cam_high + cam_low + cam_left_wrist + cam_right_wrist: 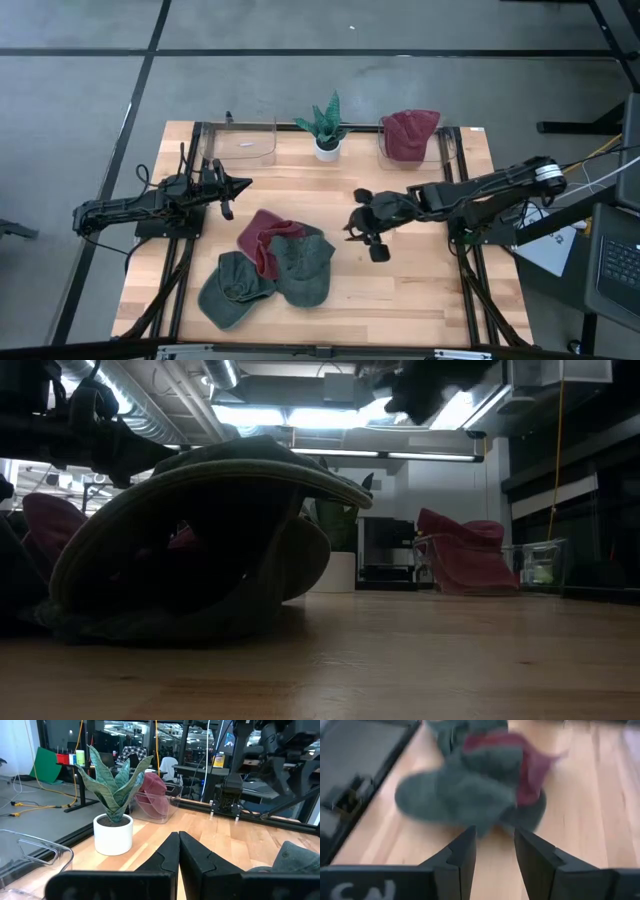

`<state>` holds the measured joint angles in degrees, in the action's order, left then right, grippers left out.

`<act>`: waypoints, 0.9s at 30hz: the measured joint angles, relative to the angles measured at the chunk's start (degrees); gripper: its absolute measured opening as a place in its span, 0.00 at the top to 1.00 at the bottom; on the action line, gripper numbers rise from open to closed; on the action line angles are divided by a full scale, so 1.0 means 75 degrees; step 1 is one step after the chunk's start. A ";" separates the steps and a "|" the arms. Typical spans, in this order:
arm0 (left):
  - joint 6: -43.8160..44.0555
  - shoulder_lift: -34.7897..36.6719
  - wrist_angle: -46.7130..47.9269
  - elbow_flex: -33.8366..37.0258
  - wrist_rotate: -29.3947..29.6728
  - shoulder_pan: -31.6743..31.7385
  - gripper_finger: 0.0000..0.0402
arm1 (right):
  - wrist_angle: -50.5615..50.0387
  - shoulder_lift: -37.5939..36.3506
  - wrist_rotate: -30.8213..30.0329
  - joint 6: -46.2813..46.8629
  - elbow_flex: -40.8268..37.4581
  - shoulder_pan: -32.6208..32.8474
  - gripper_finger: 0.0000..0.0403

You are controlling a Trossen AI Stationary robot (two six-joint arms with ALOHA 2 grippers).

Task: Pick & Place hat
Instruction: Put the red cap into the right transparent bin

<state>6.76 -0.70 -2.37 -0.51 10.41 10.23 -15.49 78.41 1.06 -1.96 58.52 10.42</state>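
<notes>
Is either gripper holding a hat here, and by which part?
Nothing is held. The right gripper is open and empty near the hat pile; the left gripper is shut on nothing.

Wooden table, light planks, dark frame rails along both sides.
Near front left: three overlapping hats, two green and one red. Along back edge: empty clear bin, potted plant, clear bin holding red hat.

The whole table is seen from straight above. From board level, a green hat is viewed very close, the room behind. The potted plant is faced from the left wrist; the hat pile is looked down on from the right wrist.
</notes>
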 joint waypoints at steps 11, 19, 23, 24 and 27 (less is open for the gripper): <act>0.0000 0.0001 -0.0001 0.0001 0.0000 0.0001 0.99 | 0.2129 0.1423 0.0606 0.0410 -0.0035 -0.0584 0.67; 0.0000 0.0001 -0.0002 0.0000 0.0000 0.0001 0.99 | 0.2588 0.2575 0.0612 0.0469 0.0500 -0.0779 0.67; 0.0000 0.0001 0.0000 0.0003 0.0000 0.0001 0.99 | 0.2628 0.3123 0.0604 0.0488 0.1043 -0.0948 0.67; 0.0000 0.0001 0.0000 0.0000 0.0000 -0.0002 0.99 | 0.2632 0.3237 0.0600 0.0550 0.1160 -0.0995 0.67; 0.0000 0.0001 0.0000 0.0002 0.0000 0.0001 0.99 | 0.2617 0.3574 0.0603 0.0820 0.1478 -0.1104 0.67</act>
<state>6.76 -0.69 -2.37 -0.50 10.41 10.24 4.14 105.22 5.58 4.19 69.61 2.14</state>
